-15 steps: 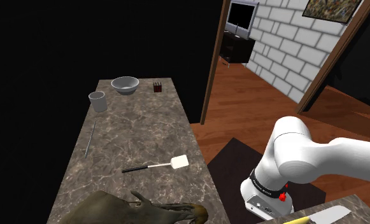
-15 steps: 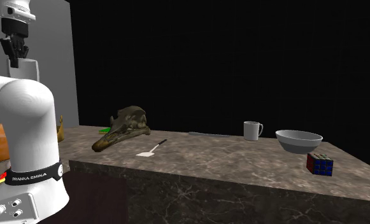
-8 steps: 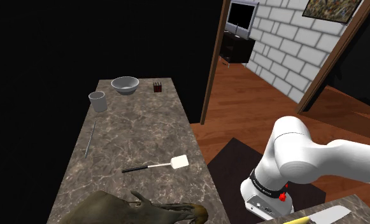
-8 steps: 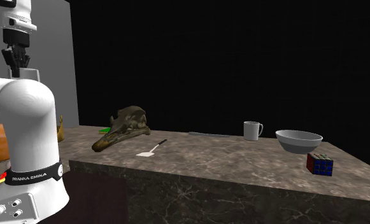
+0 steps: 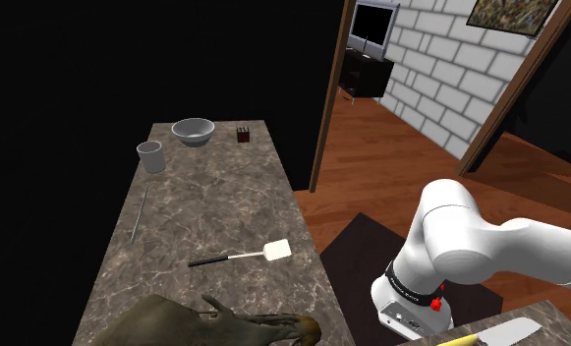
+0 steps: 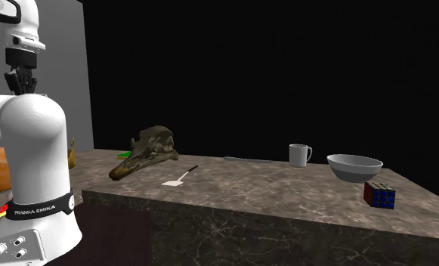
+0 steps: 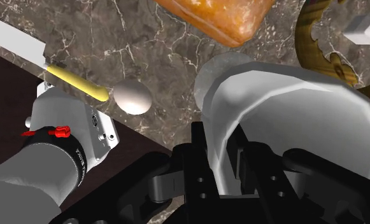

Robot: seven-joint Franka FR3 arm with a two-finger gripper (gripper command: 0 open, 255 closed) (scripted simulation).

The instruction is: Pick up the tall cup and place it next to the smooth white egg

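1. The black gripper (image 7: 225, 153) was clamped on the rim of a tall pale cup (image 7: 291, 114), with one finger outside the wall and the other inside.
2. The cup hung in the air over a dark marbled worktop (image 7: 145, 44), not far from the arm's white base (image 7: 65, 118). Its open mouth faced the hand.
3. A smooth white egg (image 7: 132, 97) lay on that worktop just beside the base. Seen along the hand, it sat between the base and the cup, and cup and egg were apart.
4. A knife (image 7: 78, 83) with a yellow handle also lay beside the base. The end of its handle was close against the egg, though I could not tell whether they touched.
5. An orange-brown loaf (image 7: 221, 16) lay farther from the base, past the egg.
6. In the shoulder view the base stood between the knife and a long counter (image 5: 224, 206). A grey mug (image 5: 150, 155) and a bowl (image 5: 193, 130) sat at the counter's end far from the base. A white spatula (image 5: 244, 256) lay nearer the base.
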